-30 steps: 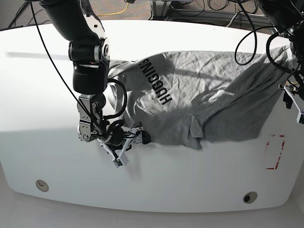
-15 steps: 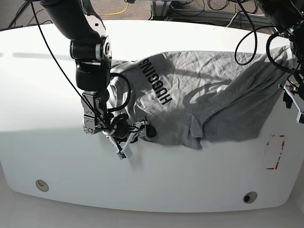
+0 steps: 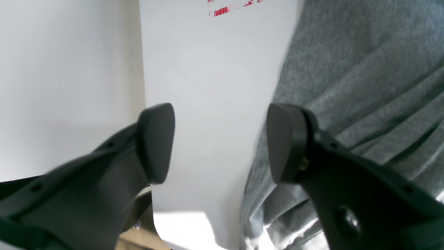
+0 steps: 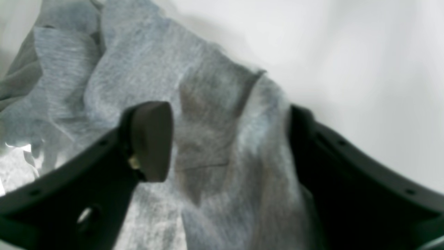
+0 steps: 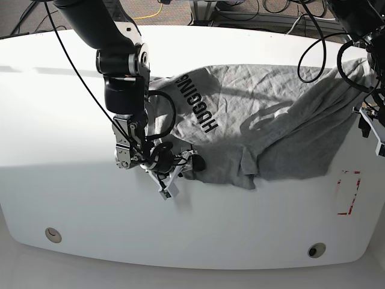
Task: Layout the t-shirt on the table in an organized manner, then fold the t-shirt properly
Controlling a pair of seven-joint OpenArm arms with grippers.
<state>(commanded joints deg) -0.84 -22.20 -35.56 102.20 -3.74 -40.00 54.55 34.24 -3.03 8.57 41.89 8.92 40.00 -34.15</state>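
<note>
The heather-grey t-shirt [image 5: 264,120] lies crumpled across the right half of the white table [image 5: 60,120], its black lettering [image 5: 195,102] facing up. My right gripper [image 5: 182,174] is low at the shirt's front-left hem. In the right wrist view the right gripper [image 4: 225,146] is open with a fold of the t-shirt [image 4: 215,104] lying between its fingers. My left gripper [image 5: 370,129] hangs at the table's right edge, by the shirt's right end. In the left wrist view the left gripper [image 3: 220,142] is open over bare table, with the t-shirt [image 3: 364,69] under its right finger.
A red tape rectangle [image 5: 349,192] marks the table's front right and also shows as red tape [image 3: 229,8] in the left wrist view. Two round holes [image 5: 53,233] [image 5: 316,249] sit near the front edge. Black cables hang around both arms.
My right arm has slid to the right along the table, bringing its open gripper onto the shirt's front-left hem. The left arm has stayed where it was.
</note>
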